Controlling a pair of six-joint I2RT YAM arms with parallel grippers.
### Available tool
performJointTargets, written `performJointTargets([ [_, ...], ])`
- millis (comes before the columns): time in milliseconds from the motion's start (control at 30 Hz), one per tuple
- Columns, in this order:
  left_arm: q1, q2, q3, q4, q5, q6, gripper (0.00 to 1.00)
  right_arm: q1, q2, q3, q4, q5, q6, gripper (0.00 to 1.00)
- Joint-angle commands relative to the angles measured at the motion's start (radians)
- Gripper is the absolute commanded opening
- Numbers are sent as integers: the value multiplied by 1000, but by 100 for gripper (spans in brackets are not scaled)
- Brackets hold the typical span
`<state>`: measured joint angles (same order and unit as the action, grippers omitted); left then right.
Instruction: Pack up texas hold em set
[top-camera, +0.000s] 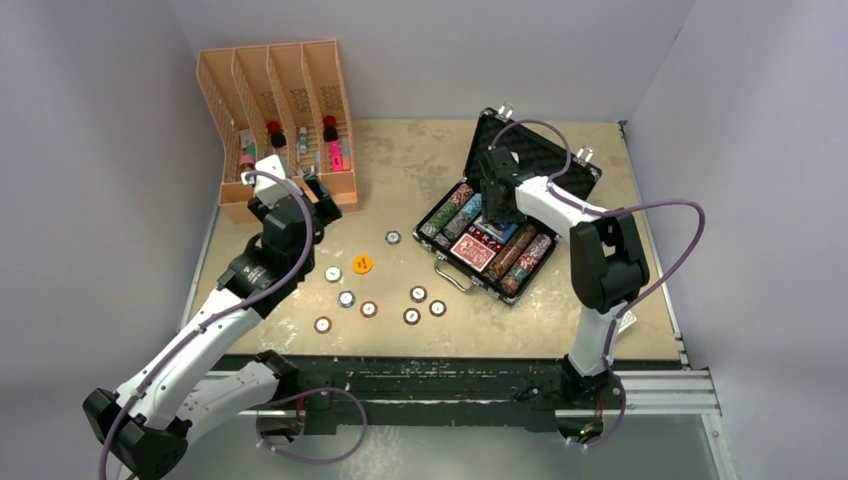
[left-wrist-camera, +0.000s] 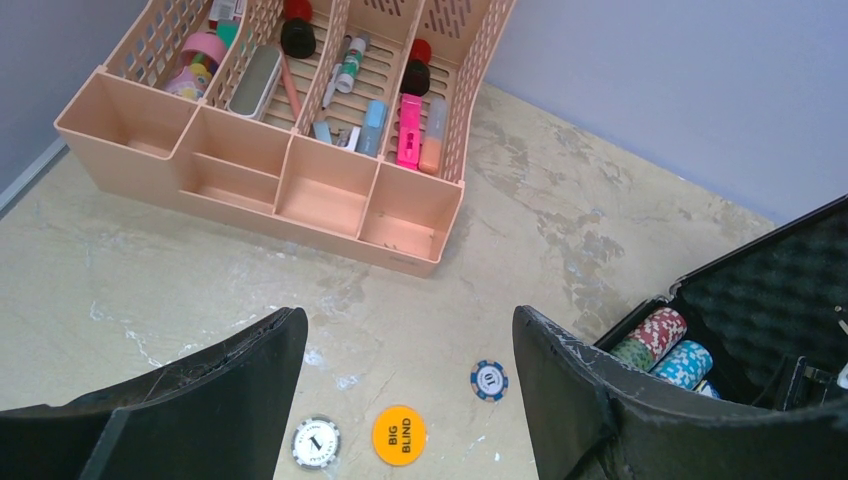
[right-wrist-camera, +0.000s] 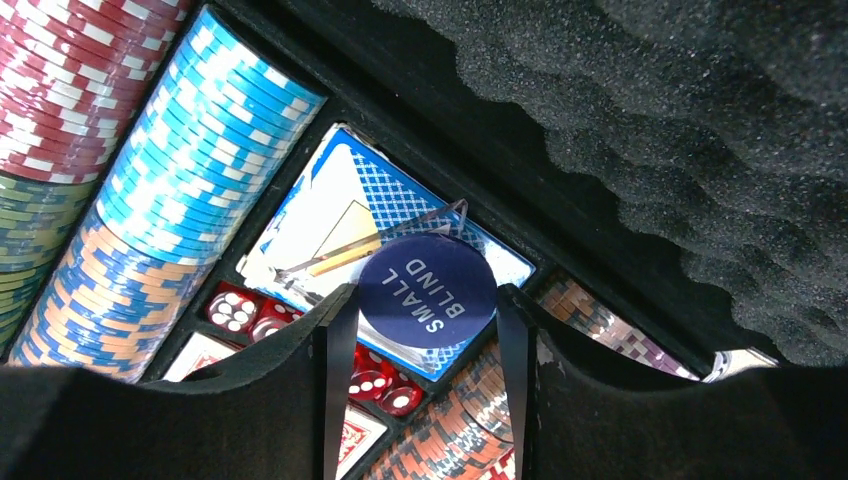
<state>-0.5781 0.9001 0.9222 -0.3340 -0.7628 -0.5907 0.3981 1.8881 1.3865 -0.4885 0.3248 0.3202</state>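
**Right jaws:** opening around the navy disc (right-wrist-camera: 428, 290), lettered SMALL BLIND. One finger (right-wrist-camera: 300, 390) is at the disc's 8 o'clock edge, the other at its 4 o'clock edge. The navy disc is inside the open case (top-camera: 545, 155), just over the blue deck (right-wrist-camera: 320, 215) in a centre slot. Red dice (right-wrist-camera: 235, 308) lie at 7 o'clock from the disc. At 9 to 10 o'clock run the chip rows (right-wrist-camera: 190, 170), blue nearest and red-and-white beyond. The foam (right-wrist-camera: 700, 120) of the lid fills 12 to 3 o'clock.

**Left jaws:** wide open, holding nothing, hovering above the table (top-camera: 500, 335). In the left wrist view, a white chip (left-wrist-camera: 316, 442) and the orange disc (left-wrist-camera: 399, 435), lettered BIG BLIND, lie side by side between the fingers at 6 o'clock. A blue chip (left-wrist-camera: 489, 380) lies just beyond them toward 1 o'clock. The rack (left-wrist-camera: 300, 190) stands at 11 to 12 o'clock, and a corner of the case shows at 3 o'clock.

**Top view:** the case stands at the table's 3 o'clock side, with its lid raised at the far edge and its handle (top-camera: 455, 275) pointing to 7 o'clock. The red deck (top-camera: 473, 252) lies inside. Loose chips (top-camera: 418, 294) are scattered on the table at 8 to 9 o'clock from the case, apart from it.
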Motion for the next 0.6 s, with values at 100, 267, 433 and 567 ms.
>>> performJointTargets([
  [100, 3, 3, 25, 9, -11, -3, 74, -1, -20, 40, 18, -11, -17, 64],
  [267, 3, 2, 25, 9, -13, -2, 74, 0, -74, 50, 20, 4, -13, 70],
  [433, 3, -5, 25, 7, -20, -4, 74, 49, -136, 93, 2, 4, -20, 70],
  [567, 3, -23, 31, 0, -53, -5, 74, 148, -143, 138, -7, 14, -18, 70],
])
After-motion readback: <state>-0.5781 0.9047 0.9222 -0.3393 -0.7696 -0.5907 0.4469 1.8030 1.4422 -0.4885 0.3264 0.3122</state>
